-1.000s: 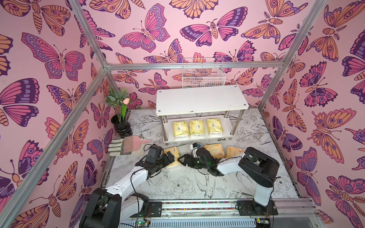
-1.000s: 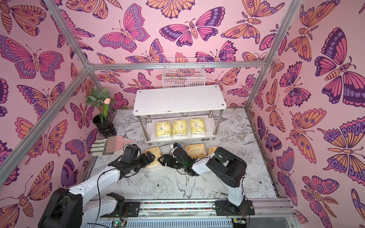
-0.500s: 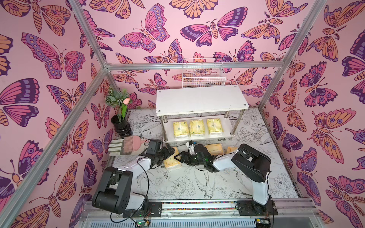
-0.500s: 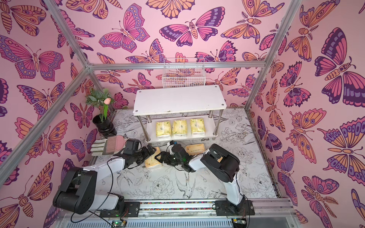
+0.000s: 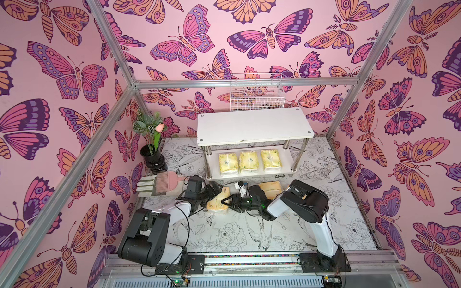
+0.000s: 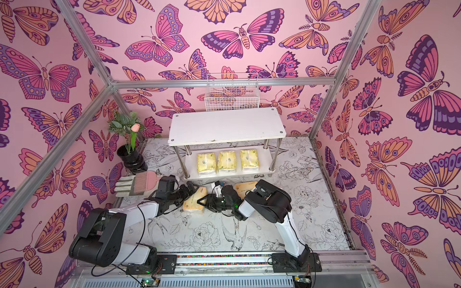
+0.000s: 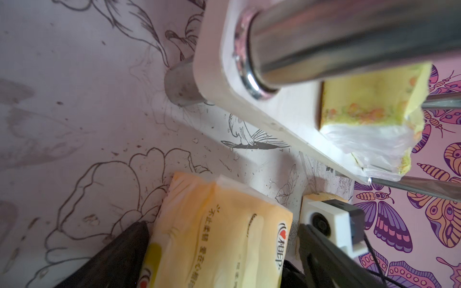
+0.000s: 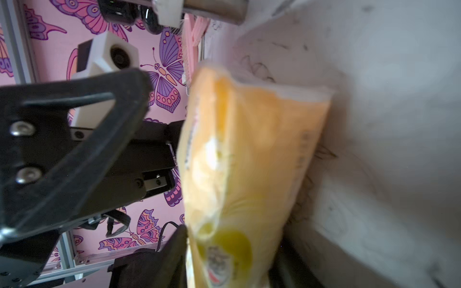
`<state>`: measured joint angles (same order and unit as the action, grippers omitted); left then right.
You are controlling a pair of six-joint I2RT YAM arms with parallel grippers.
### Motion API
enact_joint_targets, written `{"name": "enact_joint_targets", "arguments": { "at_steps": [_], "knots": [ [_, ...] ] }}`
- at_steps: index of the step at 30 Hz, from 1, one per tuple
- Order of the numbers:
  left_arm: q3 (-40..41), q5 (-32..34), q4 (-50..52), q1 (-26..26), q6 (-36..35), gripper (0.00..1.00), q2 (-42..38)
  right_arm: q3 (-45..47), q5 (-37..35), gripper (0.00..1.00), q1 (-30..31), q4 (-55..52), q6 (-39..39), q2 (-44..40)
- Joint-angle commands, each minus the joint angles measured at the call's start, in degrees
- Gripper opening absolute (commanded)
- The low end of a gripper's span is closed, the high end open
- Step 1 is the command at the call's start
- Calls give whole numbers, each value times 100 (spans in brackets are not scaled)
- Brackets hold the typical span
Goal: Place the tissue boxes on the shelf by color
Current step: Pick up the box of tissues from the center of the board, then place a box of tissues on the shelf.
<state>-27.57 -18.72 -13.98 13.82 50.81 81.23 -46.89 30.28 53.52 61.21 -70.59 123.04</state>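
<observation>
Top views look down; wrist views sit close at an orange pack [image 7: 219, 239].

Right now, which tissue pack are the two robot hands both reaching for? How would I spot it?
Find the white shelf. On the floor before its front left post, an orange tissue pack sits between the left gripper and right gripper. The three packs on the shelf are pale yellow; two other orange packs lie behind the right arm.

A staged robot test cell, not a lived-in room. Bare aluminium frame bars [image 5: 109, 49] cross walls papered with pink butterfly wallpaper [image 5: 62, 74]. The bench [image 5: 237, 237] wears a sheet printed with flowers and birds. Two arms are bolted to a metal rail [image 5: 249, 260] at the near edge, cables exposed. Props stand at the far side: a vase of artificial flowers [image 5: 152, 154] and a white wire basket [image 5: 257, 94].
</observation>
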Motion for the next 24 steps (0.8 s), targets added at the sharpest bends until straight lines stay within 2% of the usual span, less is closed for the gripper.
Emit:
{"name": "enact_joint_targets", "arguments": {
  "at_steps": [1, 4, 7, 10, 17, 21, 24],
  "knots": [
    [316, -203, 584, 85, 122, 100, -82, 72, 197, 36, -48, 11, -10, -114],
    [358, -255, 633, 79, 155, 100, -479, 156, 314, 20, -100, 20, -16, -357],
    [269, -205, 1065, 86, 203, 100, -1201, 312, 430, 13, -140, -55, 14, -773],
    [-94, 51, 2044, 94, 47, 100, -2009, 520, 550, 11, -180, -420, 161, -1401],
    [-1447, 995, 4395, 94, -711, 100, -3404, 513, 802, 8, -198, -3040, 1121, -3374],
    [-2407, 1274, 5280, 85, -1247, 100, -3570, -143, 871, 8, -280, -4872, 1734, -4302],
    [-3124, 1351, 5619, 71, -1552, 100, -3452, -712, 1051, 8, -415, -5617, 1925, -4616]
  ]
}}
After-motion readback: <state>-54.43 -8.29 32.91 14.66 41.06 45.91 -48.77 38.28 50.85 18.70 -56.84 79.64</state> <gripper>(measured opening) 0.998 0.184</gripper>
